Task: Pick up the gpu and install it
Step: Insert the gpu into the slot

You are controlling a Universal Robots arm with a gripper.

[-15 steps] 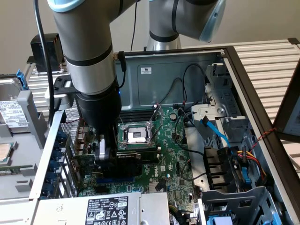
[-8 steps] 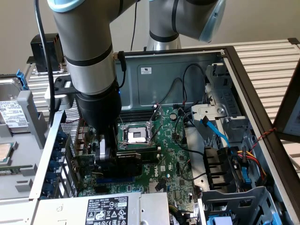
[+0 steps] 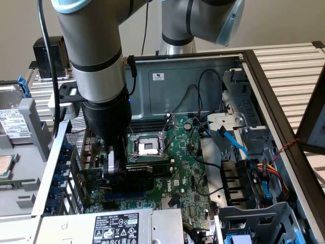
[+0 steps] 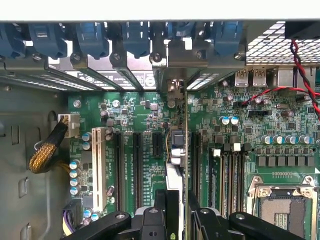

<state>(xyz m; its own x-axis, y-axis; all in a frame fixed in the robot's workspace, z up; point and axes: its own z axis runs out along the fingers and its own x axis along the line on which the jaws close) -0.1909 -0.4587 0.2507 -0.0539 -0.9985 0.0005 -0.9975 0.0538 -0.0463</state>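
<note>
Soft, even indoor light; faint shadows.

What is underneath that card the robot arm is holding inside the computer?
The green circuit board with long black slots lies under the card, held on edge by the gripper. The spot directly beneath the card is covered.

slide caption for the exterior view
Robot gripper holds the gpu over the motherboard inside an open computer case
</note>
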